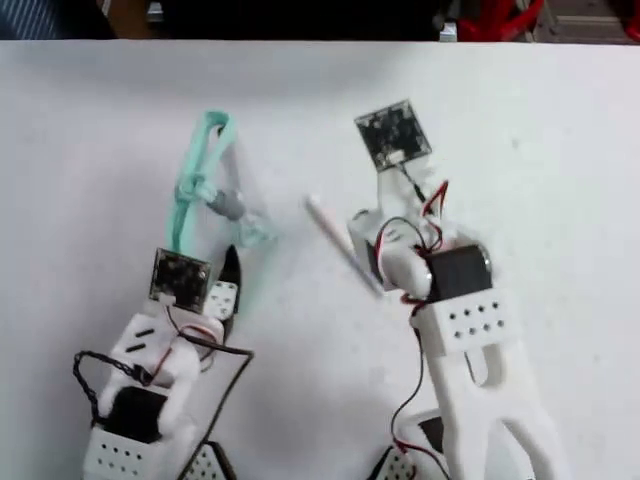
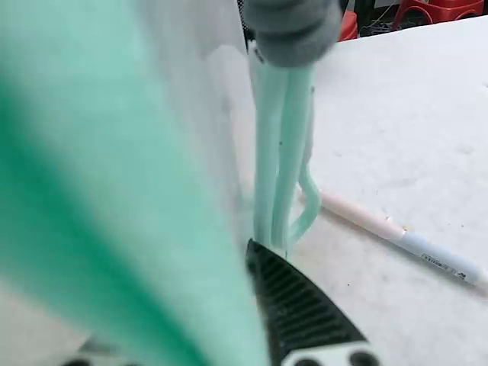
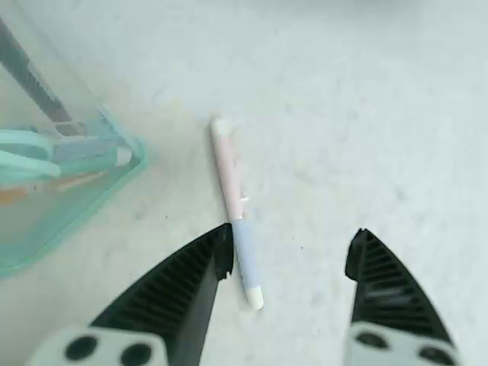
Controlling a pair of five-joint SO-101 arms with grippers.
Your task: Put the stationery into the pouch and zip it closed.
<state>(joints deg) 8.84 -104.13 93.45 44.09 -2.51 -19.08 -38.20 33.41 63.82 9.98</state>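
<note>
Upper left in the high view, the clear plastic pouch [image 1: 200, 185] has mint-green edging. The slim plastic pen [image 3: 235, 210] is pale pink and pale blue, white-tipped. The right gripper [image 3: 291, 236] has black ribbed fingers [image 3: 183, 282] over the plain white tabletop [image 1: 560, 150].

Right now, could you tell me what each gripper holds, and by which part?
The left gripper seems to grip the pouch by its mint-green edge; the right gripper, open over the pen, holds nothing.
</note>
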